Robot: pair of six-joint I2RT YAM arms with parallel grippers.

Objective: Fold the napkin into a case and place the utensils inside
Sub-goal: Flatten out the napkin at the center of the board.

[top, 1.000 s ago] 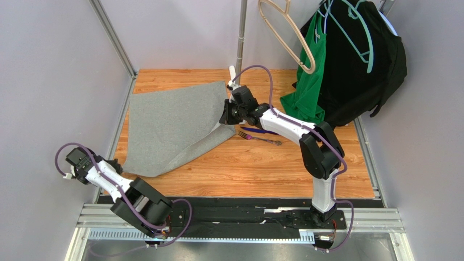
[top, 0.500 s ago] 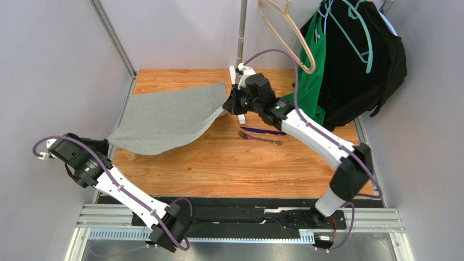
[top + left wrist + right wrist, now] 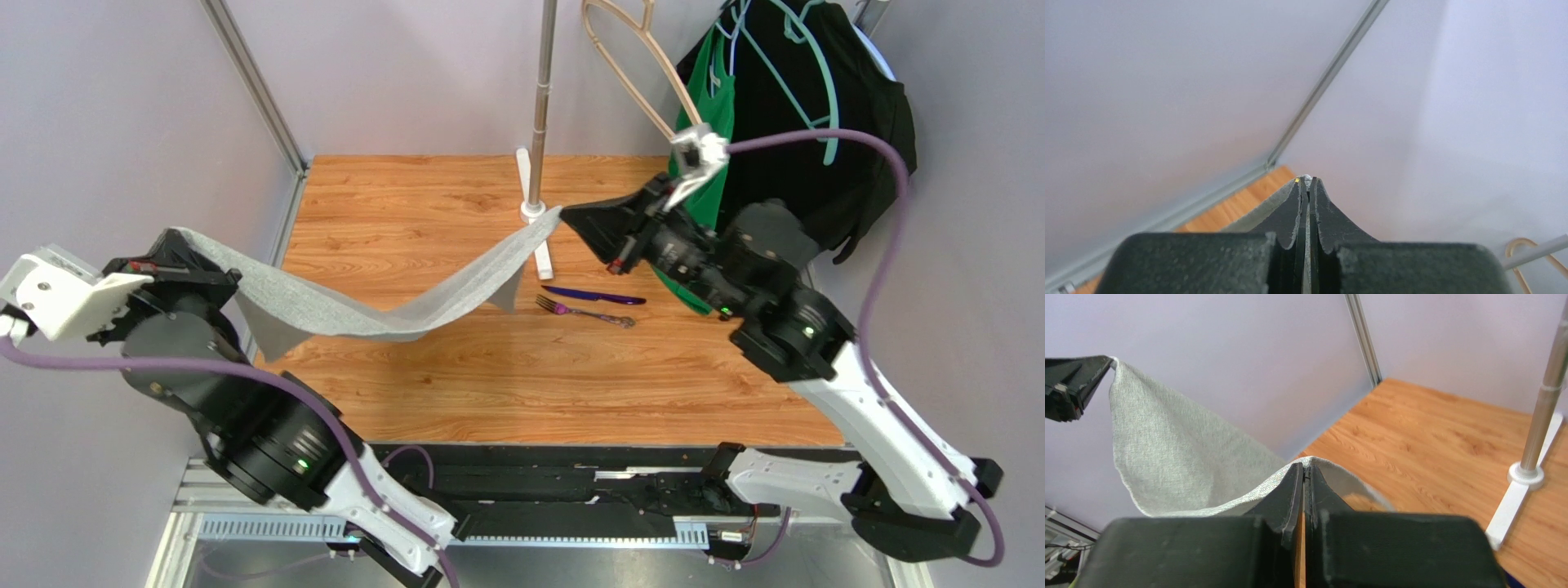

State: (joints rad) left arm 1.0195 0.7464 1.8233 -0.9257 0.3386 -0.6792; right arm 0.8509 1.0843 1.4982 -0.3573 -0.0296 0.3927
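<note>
The heather-grey napkin hangs in the air above the wooden table, stretched between both grippers and sagging in the middle. My left gripper is shut on its left corner, high at the left. My right gripper is shut on its right corner, high near the pole. In the right wrist view the napkin runs from my right gripper to the left gripper's fingers. In the left wrist view my gripper pinches a thin cloth edge. The dark purple utensil and the silvery fork lie on the table below the right gripper.
A metal pole on a white base stands at the back of the wooden table. A beige hanger, a green garment and a black garment hang at the back right. Grey walls enclose the left and back.
Both arms have risen and moved apart, lifting the napkin wholly off the table. The right gripper has moved right past the pole. The left gripper has moved up.
</note>
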